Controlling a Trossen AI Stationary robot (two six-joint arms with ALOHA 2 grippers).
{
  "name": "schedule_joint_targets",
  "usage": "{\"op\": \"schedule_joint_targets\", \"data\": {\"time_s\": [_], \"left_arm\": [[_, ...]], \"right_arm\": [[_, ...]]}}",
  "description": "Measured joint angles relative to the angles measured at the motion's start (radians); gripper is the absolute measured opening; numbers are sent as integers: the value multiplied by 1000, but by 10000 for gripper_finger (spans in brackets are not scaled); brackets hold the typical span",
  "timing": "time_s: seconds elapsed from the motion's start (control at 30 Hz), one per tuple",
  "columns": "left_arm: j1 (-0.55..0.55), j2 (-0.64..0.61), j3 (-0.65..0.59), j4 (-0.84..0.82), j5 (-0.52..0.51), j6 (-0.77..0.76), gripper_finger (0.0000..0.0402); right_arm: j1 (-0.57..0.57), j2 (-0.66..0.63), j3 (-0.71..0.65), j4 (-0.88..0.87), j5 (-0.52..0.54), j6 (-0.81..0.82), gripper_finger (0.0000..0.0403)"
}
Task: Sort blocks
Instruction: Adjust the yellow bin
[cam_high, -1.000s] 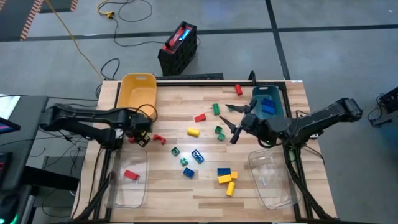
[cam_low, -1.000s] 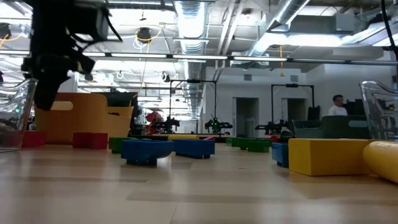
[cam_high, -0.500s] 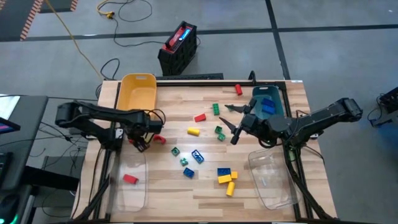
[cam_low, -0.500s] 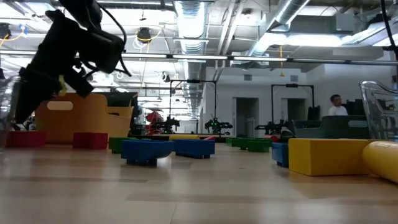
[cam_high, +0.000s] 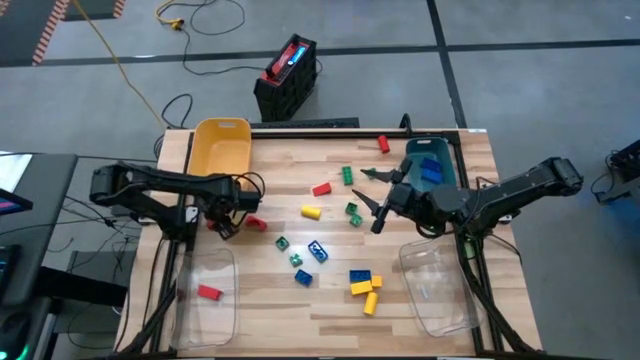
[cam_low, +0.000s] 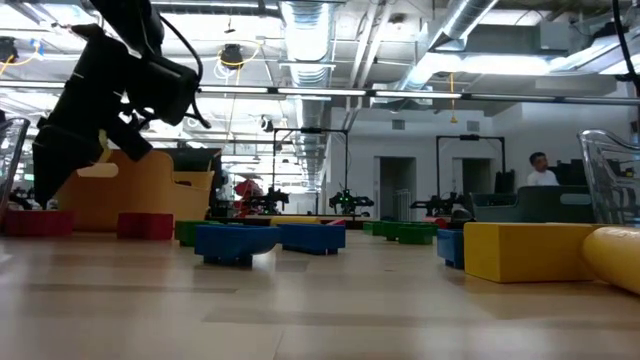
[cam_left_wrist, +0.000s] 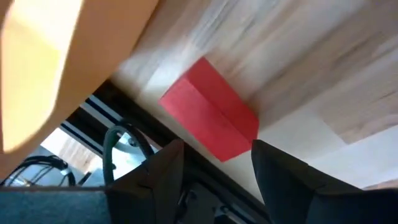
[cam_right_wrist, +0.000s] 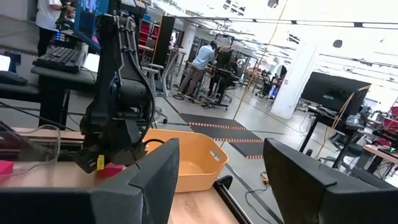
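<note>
- The blocks lie loose across the middle of the wooden tabletop: a red one and a green one toward the far edge, a yellow one near the centre, and green and blue ones just nearer than it.
- A blue block touching 2 yellow ones forms a cluster toward the near edge.
- 1 red block sits alone by the far edge, just beside the teal bin at the far right corner, and blue blocks lie inside that bin.
- Another red block lies inside the clear bin at the near left corner.
- A second clear bin stands at the near right corner, and the yellow bin at the far left corner.
- The left gripper hangs low near the left edge, just in front of the yellow bin; its fingers stand apart with nothing between them.
- In the left wrist view a red block lies on the wood just beyond those parted fingers, and the high view shows it just beside the gripper, toward the left edge.
- The right gripper is held right of centre, beside the teal bin, its 2 fingers spread wide and empty, pointing toward the middle of the tabletop.
- In the low view the left gripper comes down in front of the yellow bin.
- A black crate stands on the floor beyond the far edge.
- People stand in the room behind.
</note>
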Motion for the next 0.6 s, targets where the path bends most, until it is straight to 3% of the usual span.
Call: {"op": "schedule_joint_targets", "data": {"time_s": [0.2,0.6], "left_arm": [[19,-2,-14,32,64,-6,183],[6,2,-18,47,92,30,183]], "right_arm": [[2,0,0,-1,0,1,249],[32,0,0,0,-2,-4,249]]}}
